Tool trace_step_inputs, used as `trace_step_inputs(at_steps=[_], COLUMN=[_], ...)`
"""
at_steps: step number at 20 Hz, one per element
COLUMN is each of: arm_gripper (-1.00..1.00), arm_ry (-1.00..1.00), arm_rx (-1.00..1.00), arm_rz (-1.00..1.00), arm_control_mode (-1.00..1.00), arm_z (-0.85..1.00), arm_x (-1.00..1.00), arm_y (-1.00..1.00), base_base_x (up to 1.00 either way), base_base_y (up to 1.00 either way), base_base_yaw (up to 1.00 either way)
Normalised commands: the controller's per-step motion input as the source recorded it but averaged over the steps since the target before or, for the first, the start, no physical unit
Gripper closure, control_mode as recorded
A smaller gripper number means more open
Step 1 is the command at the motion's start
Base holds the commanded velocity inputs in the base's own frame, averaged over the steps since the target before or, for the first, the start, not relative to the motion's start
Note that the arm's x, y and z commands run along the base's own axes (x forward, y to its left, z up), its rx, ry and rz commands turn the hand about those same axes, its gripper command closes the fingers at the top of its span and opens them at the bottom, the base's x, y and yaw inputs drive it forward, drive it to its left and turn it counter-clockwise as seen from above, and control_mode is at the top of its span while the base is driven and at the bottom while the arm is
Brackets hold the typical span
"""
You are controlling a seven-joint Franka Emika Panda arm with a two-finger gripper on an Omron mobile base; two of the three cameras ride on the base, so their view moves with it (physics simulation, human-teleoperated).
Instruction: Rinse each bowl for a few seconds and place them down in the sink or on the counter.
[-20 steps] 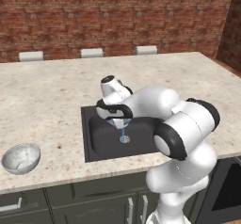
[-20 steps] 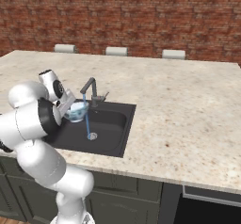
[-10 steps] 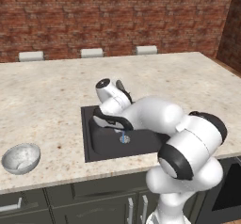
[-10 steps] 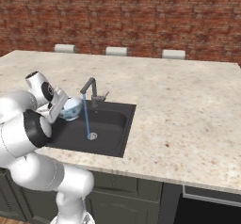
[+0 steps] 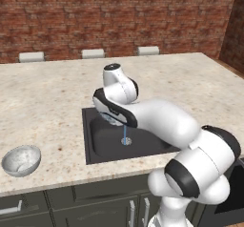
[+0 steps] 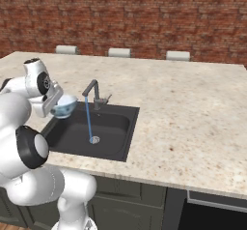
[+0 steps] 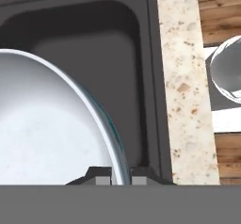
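The tool (image 6: 60,103) is clenched on the pale blue bowl's (image 6: 64,105) rim, carrying it over the sink's (image 6: 118,147) left edge. The water stream (image 6: 88,120) falls just to its right (faucet side), and the counter (image 6: 193,127) lies to the left.

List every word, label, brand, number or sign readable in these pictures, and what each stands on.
None: no readable text, label, brand mark or number stands on the pale blue bowl, the speckled bowl, the sink, the faucet, the counter or the brick wall.
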Motion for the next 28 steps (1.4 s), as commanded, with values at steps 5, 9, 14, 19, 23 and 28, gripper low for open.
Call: trace_step_inputs(at_steps=[5,9,14,19,23,28], arm_gripper=[1.0,1.0,1.0,1.0,1.0,1.0], arm_ry=[0.06,0.0,0.0,-0.01,0.0,0.0], arm_rx=[0.1,0.0,0.0,0.0,0.0,0.01], arm_rz=[0.02,0.08,0.07,0.07,0.08,0.08], arm_control_mode=[-1.0,-1.0,-1.0,-1.0,-1.0,-1.0], arm_z=[0.32,0.06,-0.02,-0.09,-0.07,-0.17], arm_x=[-0.28,-0.14,-0.01,0.11,0.23,0.24], arm_y=[0.6,0.66,0.57,0.42,0.23,0.22], base_base_x=[0.0,0.0,0.0,0.0,0.0,0.0], base_base_y=[0.0,0.0,0.0,0.0,0.0,0.0], base_base_yaw=[0.0,0.0,0.0,0.0,0.0,0.0])
